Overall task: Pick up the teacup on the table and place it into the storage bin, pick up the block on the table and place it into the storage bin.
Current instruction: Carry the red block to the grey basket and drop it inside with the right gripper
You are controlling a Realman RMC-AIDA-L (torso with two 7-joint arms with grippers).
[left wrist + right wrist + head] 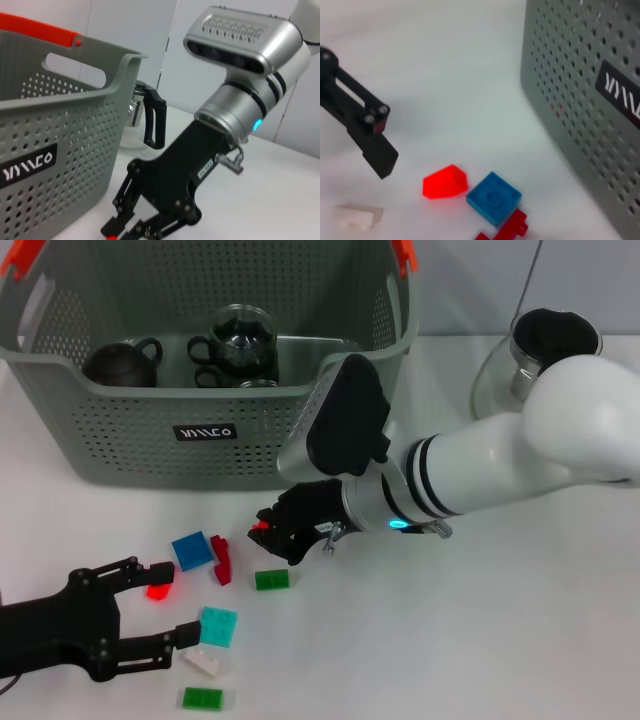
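Bin [120,445] sits at the far left of the table [480,640], label facing the robot. Inside: a dark teapot [120,362] at its left end, a dark cup [208,350] and a glass pot [243,338] mid-bin. A glass jug [540,350] stands on the table right of the bin, partly behind the right arm.

Blocks lie loose on the table in front of the bin: blue block [190,550], dark red block [221,560], green block [271,580], teal block [218,625], white block [203,661], second green block [202,698] near the front edge, bright red block [158,590].

Left gripper [172,602] low at front left, fingers wide open, holding nothing; bright red block sits by its upper fingertip, teal and white by the lower.

Right gripper [268,532] just in front of the bin wall, above the green block. Left wrist view shows its fingers [116,226] nearly closed with something red at the tips; what it is, cannot tell.

Right wrist view only: the bright red block [445,181] is apart from the left finger [376,150], beside the blue block [494,197].

Open table right of the blocks.
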